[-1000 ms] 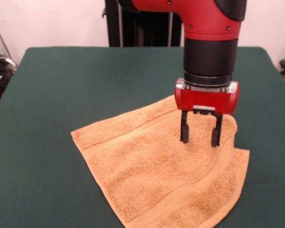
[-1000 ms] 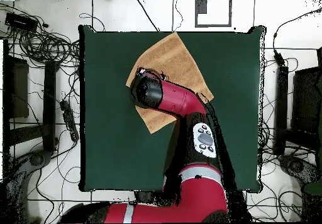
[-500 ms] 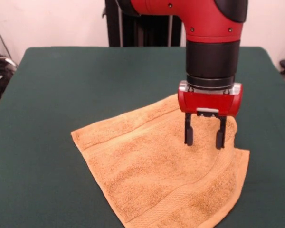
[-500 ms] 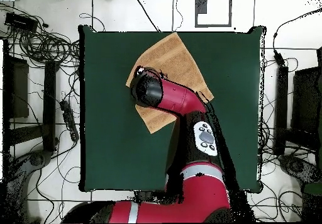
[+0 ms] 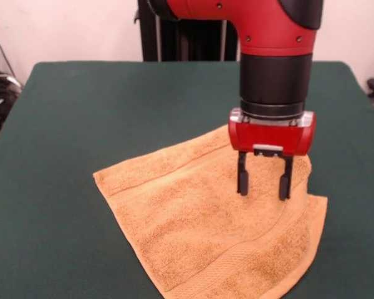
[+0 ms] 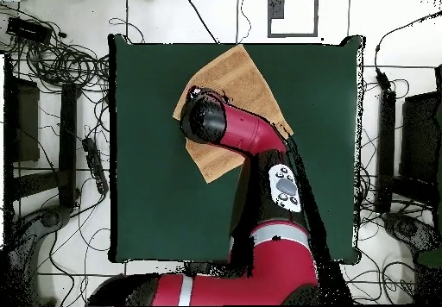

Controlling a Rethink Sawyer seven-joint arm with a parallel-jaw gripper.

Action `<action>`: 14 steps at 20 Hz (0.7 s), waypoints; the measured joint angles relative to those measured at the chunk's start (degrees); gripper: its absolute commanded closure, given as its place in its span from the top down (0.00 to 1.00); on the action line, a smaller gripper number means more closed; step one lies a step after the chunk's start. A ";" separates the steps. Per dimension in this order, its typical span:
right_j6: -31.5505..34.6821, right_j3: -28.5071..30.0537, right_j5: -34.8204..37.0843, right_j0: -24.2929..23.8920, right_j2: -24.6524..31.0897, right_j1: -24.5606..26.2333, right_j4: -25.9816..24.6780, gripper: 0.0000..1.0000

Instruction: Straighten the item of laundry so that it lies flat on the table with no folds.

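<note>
One towel (image 5: 199, 230) lies on the green desk (image 5: 81, 112), set cornerwise, its nearest corner running off the bottom edge of the front view. Most of it lies flat. At its right side a fold stands up as a raised flap behind the end effector, and the edge below steps outward to a corner. One woven band shows near the lower edge.

One red and black arm (image 6: 250, 140) reaches down over the towel. Its end effector (image 5: 260, 184) points straight down with its two fingers (image 5: 242, 177) spread apart, gripping nothing, tips well above the cloth beside the flap.
</note>
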 measured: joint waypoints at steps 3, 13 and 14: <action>0.00 -0.35 0.00 -0.71 0.00 0.72 0.00 1.00; 0.00 -0.55 -1.10 -6.39 0.05 5.09 -3.93 1.00; 0.00 -0.56 -1.17 -7.08 0.05 5.68 -4.55 1.00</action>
